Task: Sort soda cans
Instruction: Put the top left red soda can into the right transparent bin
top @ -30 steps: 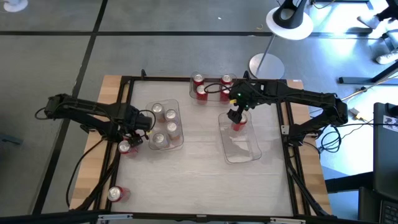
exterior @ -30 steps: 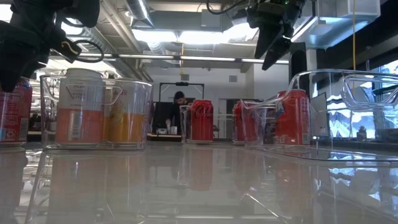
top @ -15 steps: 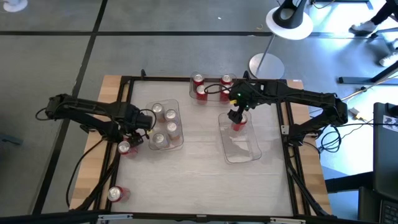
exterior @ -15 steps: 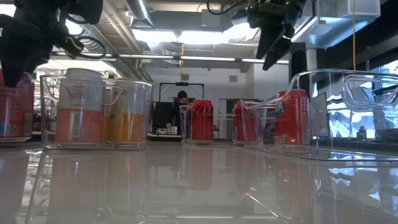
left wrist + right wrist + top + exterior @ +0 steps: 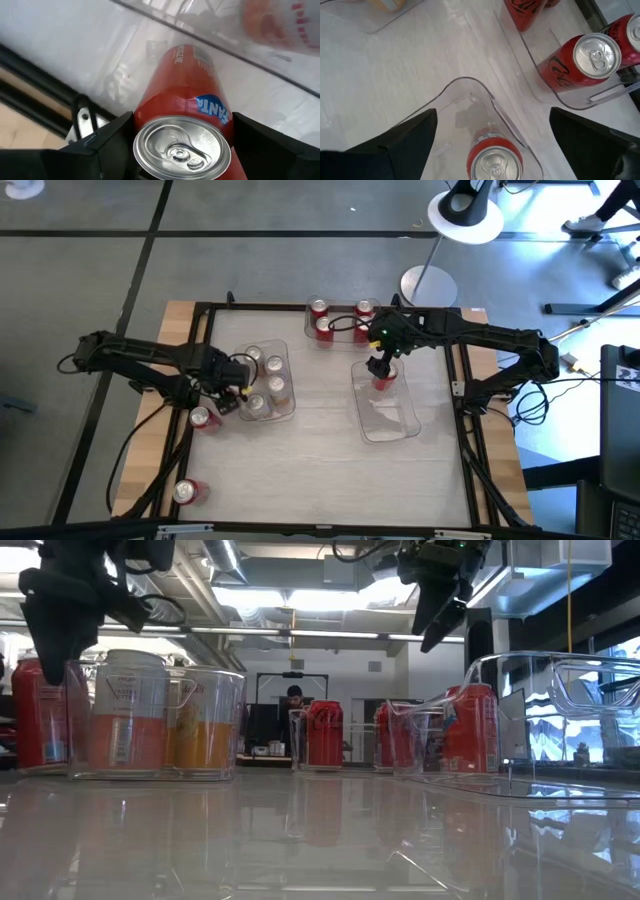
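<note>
A red soda can (image 5: 182,95) with a silver top stands upright just left of the left clear bin (image 5: 268,408). My left gripper (image 5: 182,120) points down and is shut on it; the low view shows them at the left (image 5: 40,715). That bin holds several silver and orange cans (image 5: 150,715). My right gripper (image 5: 380,366) hangs open above the right clear bin (image 5: 392,420), over a single red can (image 5: 495,167) that stands inside on its base, apart from the fingers. My left gripper pinches the red can between its two fingers, which lie on opposite sides of the can just below the rim (image 5: 145,112). The fingers come from above, pointing down. The can is upright below them; whether its base is off the table I cannot tell.
A third clear bin (image 5: 345,335) at the far edge holds four red cans (image 5: 580,60). Another red can (image 5: 187,492) stands on the table near the left front corner. Black frame rails (image 5: 200,360) run along the table's sides. A lamp base (image 5: 428,285) stands beyond the far edge.
My left gripper has tipped slightly and shifted a little toward the table's right, toward the left bin. The red can has gone along with it, staying upright. My right gripper has kept still.
</note>
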